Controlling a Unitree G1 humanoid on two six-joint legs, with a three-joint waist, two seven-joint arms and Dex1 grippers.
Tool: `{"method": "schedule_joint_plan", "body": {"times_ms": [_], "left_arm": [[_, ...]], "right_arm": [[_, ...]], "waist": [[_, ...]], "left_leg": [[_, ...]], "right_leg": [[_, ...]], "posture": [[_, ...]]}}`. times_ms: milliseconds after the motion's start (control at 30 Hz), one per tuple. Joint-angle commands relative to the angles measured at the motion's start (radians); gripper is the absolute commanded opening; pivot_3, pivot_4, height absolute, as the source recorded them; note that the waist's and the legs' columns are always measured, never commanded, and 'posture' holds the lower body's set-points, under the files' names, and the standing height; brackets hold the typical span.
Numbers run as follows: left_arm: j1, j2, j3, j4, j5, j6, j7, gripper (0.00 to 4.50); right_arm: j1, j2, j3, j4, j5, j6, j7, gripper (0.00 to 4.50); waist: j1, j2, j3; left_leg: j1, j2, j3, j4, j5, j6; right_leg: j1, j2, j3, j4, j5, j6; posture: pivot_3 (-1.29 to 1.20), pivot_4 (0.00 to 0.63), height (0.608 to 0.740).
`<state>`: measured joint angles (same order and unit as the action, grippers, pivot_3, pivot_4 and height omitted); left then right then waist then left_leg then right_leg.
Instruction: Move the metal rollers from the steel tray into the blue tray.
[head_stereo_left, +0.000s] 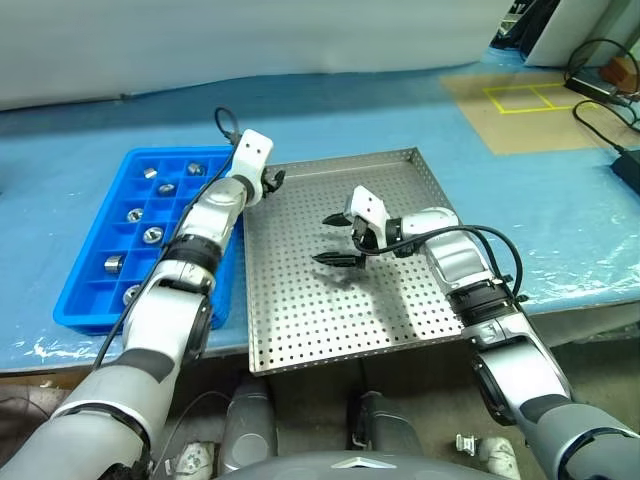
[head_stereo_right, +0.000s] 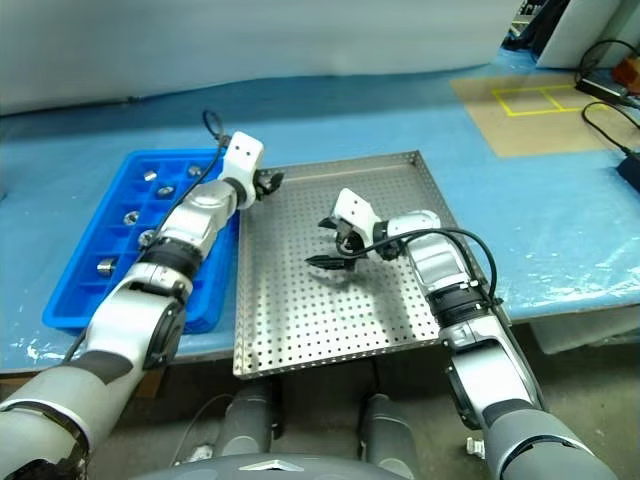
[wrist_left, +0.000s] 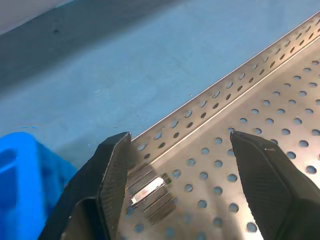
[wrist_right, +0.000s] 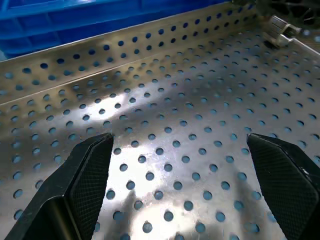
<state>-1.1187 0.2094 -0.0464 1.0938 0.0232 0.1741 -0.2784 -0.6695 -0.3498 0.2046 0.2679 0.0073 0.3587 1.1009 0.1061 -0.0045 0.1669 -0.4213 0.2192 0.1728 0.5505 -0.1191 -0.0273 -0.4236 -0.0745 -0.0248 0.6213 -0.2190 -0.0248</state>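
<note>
Steel, shiny and full of small holes, is forming the steel tray (head_stereo_left: 330, 320) that is lying nearest the viewer in the middle of a blue-covered table (head_stereo_left: 560, 210); its perforated floor is looking bare in the head views; the right gripper (head_stereo_left: 340, 240) is hovering over the middle of this tray, pointing toward the left, its two black fingers (wrist_right: 85, 180) standing spread wide with nothing between them. To the left, just beside the steel tray, the blue tray (head_stereo_left: 80, 300) is sitting with its grid of square compartments; the metal rollers (head_stereo_left: 113, 264) are lying inside it, one to a compartment, running from the near end to the far end, about seven that can be counted. Farther back, the left gripper (head_stereo_left: 272, 180) is reaching over the far left corner of the steel tray, close to the far rim; its jaws are also standing apart and holding nothing; in the left wrist view a metal roller is showing on the tray floor beside one finger (wrist_left: 112, 175). At the far right of the table a brown board (head_stereo_left: 530, 110) with yellow tape squares is lying, with black cables (head_stereo_left: 600, 110) trailing beside it.
</note>
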Motion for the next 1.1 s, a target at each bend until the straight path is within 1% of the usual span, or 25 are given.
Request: {"method": "schedule_joint_plan", "body": {"times_ms": [33,167,233,367,633,833,1100], "left_arm": [[-0.092,-0.009,0.017,0.122,0.022,0.017,0.067,3.36],[-0.143,-0.018,0.043,0.191,0.027,0.046,0.199,3.36],[-0.156,-0.023,0.072,0.2,0.009,0.045,0.235,3.36],[-0.151,-0.045,0.09,0.21,0.019,0.048,0.309,3.36],[-0.111,-0.104,0.145,0.233,-0.003,0.083,0.34,3.36],[-0.096,-0.11,0.184,0.239,-0.01,0.104,0.397,3.36],[-0.082,-0.12,0.191,0.242,0.006,0.099,0.438,3.36]], "right_arm": [[0.042,-0.011,-0.028,-0.094,0.03,0.036,-0.055,4.45],[0.095,-0.021,-0.037,-0.145,0.043,0.073,-0.105,4.45],[0.117,-0.027,-0.036,-0.177,0.055,0.093,-0.118,4.45],[0.154,-0.048,-0.037,-0.204,0.065,0.119,-0.146,4.45],[0.17,-0.09,-0.042,-0.212,0.077,0.131,-0.174,4.45],[0.187,-0.103,-0.038,-0.226,0.083,0.141,-0.197,4.45],[0.226,-0.129,-0.031,-0.253,0.082,0.155,-0.214,4.45]], "waist": [[-0.012,0.0,0.0],[-0.018,0.0,0.0],[-0.018,0.0,0.0],[-0.014,0.0,0.0],[-0.014,-0.001,0.001],[-0.018,-0.001,0.001],[-0.027,-0.001,0.001]], "left_leg": [[0.0,0.0,0.0,0.0,0.0,0.0],[0.001,0.0,0.0,-0.001,-0.001,0.001],[0.001,0.0,0.0,0.0,-0.001,0.001],[0.001,0.0,0.0,0.002,-0.002,0.003],[0.001,0.0,0.0,0.007,-0.004,0.007],[0.001,0.0,0.0,0.007,-0.004,0.007],[0.001,0.0,0.0,0.007,-0.004,0.007]], "right_leg": [[0.0,0.0,0.0,0.0,0.0,0.0],[0.0,0.0,0.0,-0.001,-0.001,-0.002],[0.0,0.0,0.0,-0.001,-0.002,-0.004],[0.002,-0.001,0.0,-0.002,-0.002,-0.004],[0.005,-0.001,0.0,-0.003,-0.002,-0.003],[0.005,-0.001,0.0,-0.003,-0.002,-0.003],[0.005,-0.001,0.0,-0.004,-0.002,-0.003]], "posture": [[-0.11,0.15,0.74],[-0.14,0.15,0.74],[-0.14,0.15,0.74],[-0.15,0.15,0.74],[-0.16,0.15,0.74],[-0.17,0.15,0.74],[-0.19,0.15,0.74]]}}
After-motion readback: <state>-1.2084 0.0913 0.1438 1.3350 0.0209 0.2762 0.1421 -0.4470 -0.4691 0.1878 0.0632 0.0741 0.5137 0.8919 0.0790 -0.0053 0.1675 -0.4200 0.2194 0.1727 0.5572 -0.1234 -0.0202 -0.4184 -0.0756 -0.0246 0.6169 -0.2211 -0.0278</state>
